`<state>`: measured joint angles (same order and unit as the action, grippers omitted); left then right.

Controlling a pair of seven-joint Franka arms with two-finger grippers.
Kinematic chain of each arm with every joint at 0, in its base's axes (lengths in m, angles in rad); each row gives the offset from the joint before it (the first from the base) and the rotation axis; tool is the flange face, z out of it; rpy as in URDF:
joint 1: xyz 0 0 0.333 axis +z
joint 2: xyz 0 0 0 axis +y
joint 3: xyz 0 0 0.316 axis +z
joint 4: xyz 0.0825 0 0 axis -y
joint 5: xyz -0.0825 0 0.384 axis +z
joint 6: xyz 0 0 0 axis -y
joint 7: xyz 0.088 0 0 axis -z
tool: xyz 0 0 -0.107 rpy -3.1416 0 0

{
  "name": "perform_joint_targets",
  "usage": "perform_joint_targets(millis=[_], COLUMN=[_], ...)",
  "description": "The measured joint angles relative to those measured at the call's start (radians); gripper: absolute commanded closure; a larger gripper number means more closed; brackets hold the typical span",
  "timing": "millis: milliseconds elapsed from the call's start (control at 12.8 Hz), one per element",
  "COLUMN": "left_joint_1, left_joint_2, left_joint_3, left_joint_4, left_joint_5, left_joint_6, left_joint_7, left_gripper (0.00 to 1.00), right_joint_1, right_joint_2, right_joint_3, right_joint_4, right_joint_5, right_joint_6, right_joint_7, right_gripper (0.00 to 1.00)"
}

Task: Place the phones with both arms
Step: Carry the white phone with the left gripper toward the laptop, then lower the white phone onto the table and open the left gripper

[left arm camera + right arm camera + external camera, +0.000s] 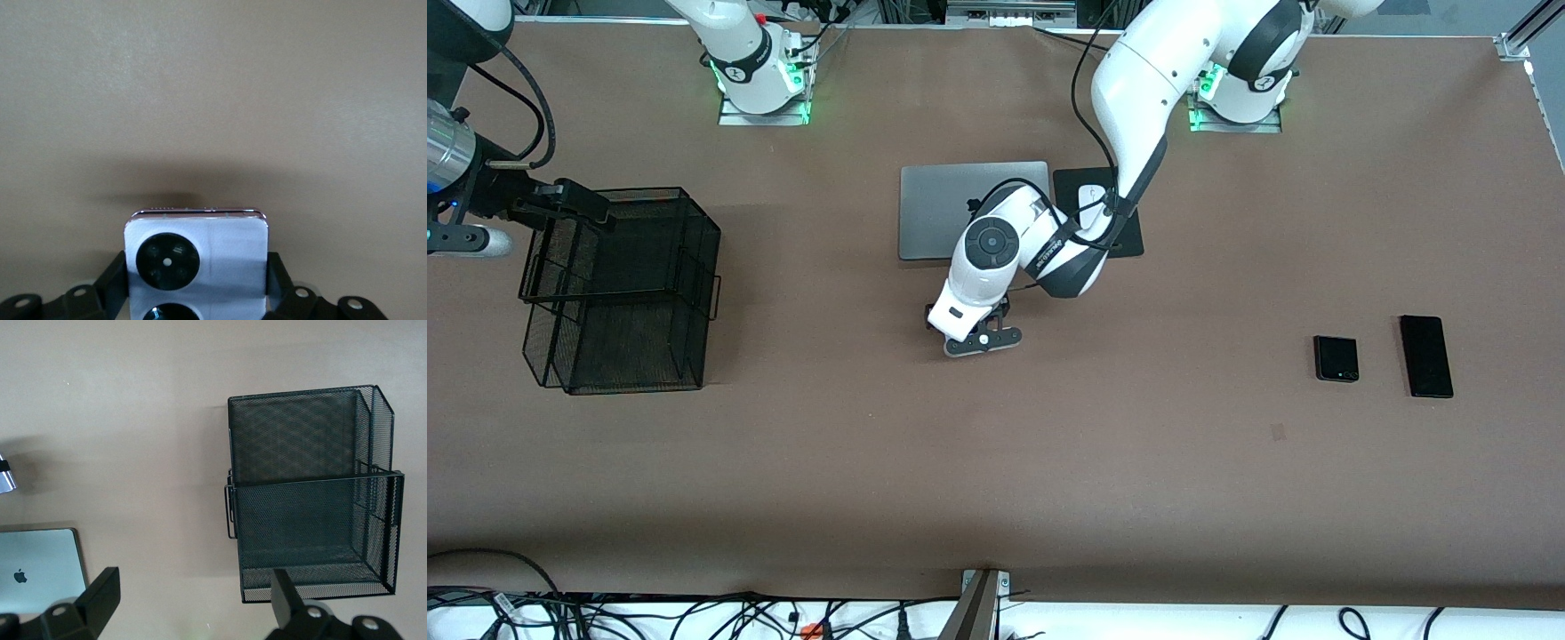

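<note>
A small lilac phone [220,250] with two black camera circles sits between the fingers of my left gripper [197,280], which is shut on its two sides. In the front view that gripper [971,331] is low over the table's middle, just in front of the laptop, and its hand hides the lilac phone. A small squarish black phone [1336,358] and a longer black slab phone [1425,356] lie side by side toward the left arm's end of the table. My right gripper [591,209] hangs open and empty over the mesh basket's edge; its own view shows the fingers [100,597] wide apart.
A black wire-mesh basket [618,293] [313,493] stands at the right arm's end of the table. A shut silver laptop [938,209] [37,570] lies near the bases, with a white mouse [1089,204] on a black pad [1129,242] beside it.
</note>
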<state>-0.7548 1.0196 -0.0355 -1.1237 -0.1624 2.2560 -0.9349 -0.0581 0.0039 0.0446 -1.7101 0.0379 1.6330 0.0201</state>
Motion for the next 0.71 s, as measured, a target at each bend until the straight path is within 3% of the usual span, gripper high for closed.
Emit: perform_joint_targets(millis=[78,157,392,471,706], left_joint_1=[0.000,-0.001,-0.001,-0.001,-0.001], left_joint_2=[0.007,0.014,0.026,0.026,0.026], left_joint_3=[0.006,0.013,0.020,0.020,0.022], left_joint_4=[0.000,0.000,0.002,0.002,0.006], left_joint_5=[0.002,0.004,0.009,0.021,0.060], left_joint_6=[0.008,0.031,0.060,0.060,0.061], left_joint_7=[0.000,0.000,0.001,0.001,0.001], left_gripper=[0.64,0.56,0.19,0.00,0.00], right_joint_1=[0.000,0.000,0.000,0.000,0.000], right_joint_2=[0.000,0.000,0.000,0.001,0.004], right_joint_3=[0.000,0.000,0.000,0.000,0.000], right_joint_4=[0.000,0.000,0.000,0.000,0.000], right_joint_5=[0.000,0.000,0.000,0.000,0.000], right_joint_6=[0.000,0.000,0.000,0.000,0.000], right_joint_7=[0.000,0.000,0.000,0.000,0.000], right_gripper=[0.00,0.00,0.00,0.00,0.00])
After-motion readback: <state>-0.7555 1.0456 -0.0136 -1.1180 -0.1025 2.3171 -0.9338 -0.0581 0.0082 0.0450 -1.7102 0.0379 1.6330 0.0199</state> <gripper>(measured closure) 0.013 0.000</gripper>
